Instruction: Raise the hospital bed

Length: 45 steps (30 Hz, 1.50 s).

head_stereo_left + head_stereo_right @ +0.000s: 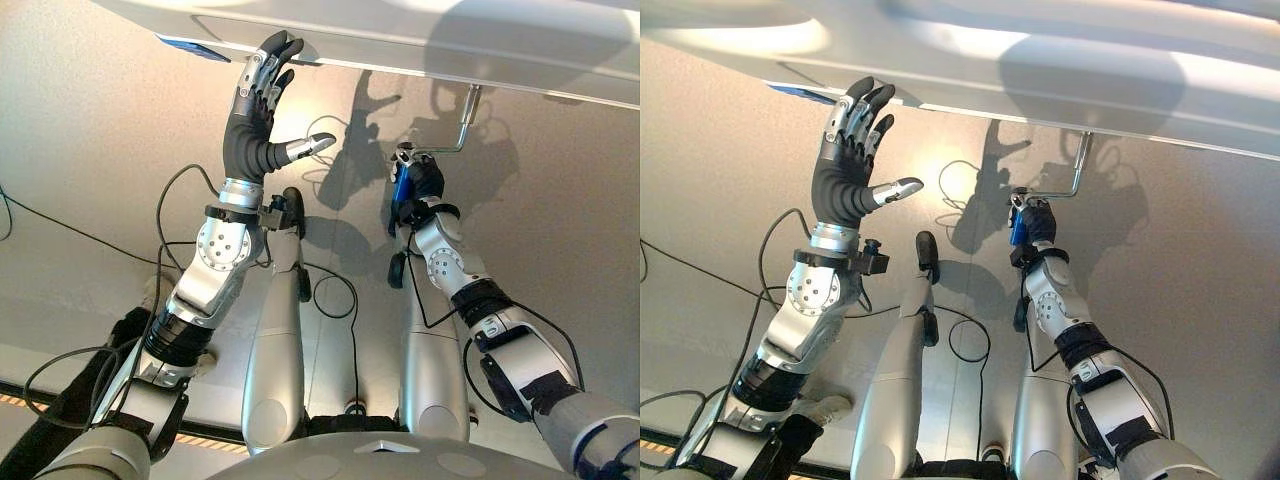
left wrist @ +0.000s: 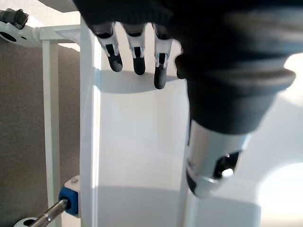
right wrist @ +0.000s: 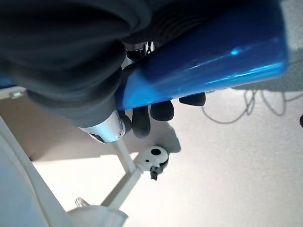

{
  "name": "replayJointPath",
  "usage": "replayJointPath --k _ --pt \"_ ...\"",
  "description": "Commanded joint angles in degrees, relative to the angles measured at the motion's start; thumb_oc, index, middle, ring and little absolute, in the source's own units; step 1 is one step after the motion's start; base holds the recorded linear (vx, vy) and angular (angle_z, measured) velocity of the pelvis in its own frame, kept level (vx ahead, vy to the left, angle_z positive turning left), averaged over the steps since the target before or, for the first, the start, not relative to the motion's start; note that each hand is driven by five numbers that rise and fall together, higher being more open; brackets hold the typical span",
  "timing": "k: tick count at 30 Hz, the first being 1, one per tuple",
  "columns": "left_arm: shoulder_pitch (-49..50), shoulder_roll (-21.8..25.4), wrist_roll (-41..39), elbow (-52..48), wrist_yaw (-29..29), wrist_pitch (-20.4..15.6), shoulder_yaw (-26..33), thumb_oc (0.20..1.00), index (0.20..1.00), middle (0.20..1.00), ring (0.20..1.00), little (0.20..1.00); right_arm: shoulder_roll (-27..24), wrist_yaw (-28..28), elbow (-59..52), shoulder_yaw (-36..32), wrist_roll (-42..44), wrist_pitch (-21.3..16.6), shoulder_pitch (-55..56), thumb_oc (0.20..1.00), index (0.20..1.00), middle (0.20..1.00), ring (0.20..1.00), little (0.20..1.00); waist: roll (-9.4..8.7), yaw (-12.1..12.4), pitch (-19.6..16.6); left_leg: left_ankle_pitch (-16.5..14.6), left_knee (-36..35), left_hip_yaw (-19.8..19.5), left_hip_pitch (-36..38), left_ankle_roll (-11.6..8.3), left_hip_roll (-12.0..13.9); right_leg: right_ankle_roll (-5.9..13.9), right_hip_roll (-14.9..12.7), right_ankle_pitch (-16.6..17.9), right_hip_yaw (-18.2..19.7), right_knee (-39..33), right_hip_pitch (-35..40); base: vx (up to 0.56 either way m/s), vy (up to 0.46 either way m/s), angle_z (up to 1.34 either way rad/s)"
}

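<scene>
Right hand [image 1: 418,186] is curled round the blue grip [image 3: 203,66] of the crank [image 1: 458,130], which runs up under the bed [image 1: 420,40] edge. Left hand [image 1: 262,85], fingers straight, rests against that edge, well apart from the crank. The right hand is placed to turn it.

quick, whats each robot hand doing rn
Left robot hand: open, fingers straight against the bed frame.
Right robot hand: shut on the blue crank handle.
</scene>
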Motion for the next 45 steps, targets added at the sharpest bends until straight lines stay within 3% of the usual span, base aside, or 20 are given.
replayJointPath --k 1,7,30,37,45 --pt "-1.1 1.31 -0.78 -8.52 -0.4 -3.11 1.41 1.0 1.0 1.0 1.0 1.0 1.72 2.07 -4.88 2.58 1.11 -0.34 4.52 0.2 0.2 0.2 0.2 0.2 -1.17 0.13 -0.63 -4.56 5.92 0.07 -1.9 2.63 -2.73 4.7 0.05 5.19 0.41 -9.93 3.59 0.0 0.0 0.0" --pt "-1.49 -0.5 1.13 -6.99 0.06 -2.16 -0.16 1.0 1.0 1.0 1.0 1.0 0.85 4.12 -10.53 3.29 2.09 -0.25 8.18 0.2 0.2 0.2 0.2 0.2 -1.29 0.27 -0.63 -4.32 5.42 -0.12 -1.96 2.75 -2.81 4.97 -0.09 5.6 -0.31 -10.64 3.79 0.0 0.0 0.0" --pt "1.03 0.7 2.35 -7.4 -0.89 -1.98 2.33 1.0 1.0 1.0 1.0 1.0 -6.08 9.68 -34.54 -0.88 6.85 -3.47 18.08 0.2 0.2 0.2 0.2 0.2 -0.94 -1.88 -0.63 -3.4 2.55 1.57 1.66 2.08 -1.83 5.19 1.13 5.53 1.15 -11.04 4.58 0.0 -0.006 0.0" --pt "2.13 1.87 1.6 -8.57 -1.32 -2.74 4.43 1.0 1.0 1.0 1.0 1.0 -6.51 9.09 -38.05 -5.15 7.17 -6.22 18.92 0.2 0.2 0.2 0.2 0.2 -1.86 -2.83 -0.63 -3.49 2.0 2.42 2.72 1.86 -1.31 4.94 2.03 5.22 2.51 -10.49 4.37 0.0 -0.045 -0.09" --pt "2.21 1.61 0.97 -9.64 -1.71 -2.84 5.66 1.0 1.0 1.0 1.0 1.0 -6.65 5.61 -38.7 -16.24 8.28 -11.8 20.36 0.2 0.2 0.2 0.2 0.2 -2.33 -4.08 -0.63 -3.22 0.54 2.71 3.07 1.27 -0.55 4.67 3.29 4.59 2.72 -9.46 2.91 -0.01 -0.041 -0.05"
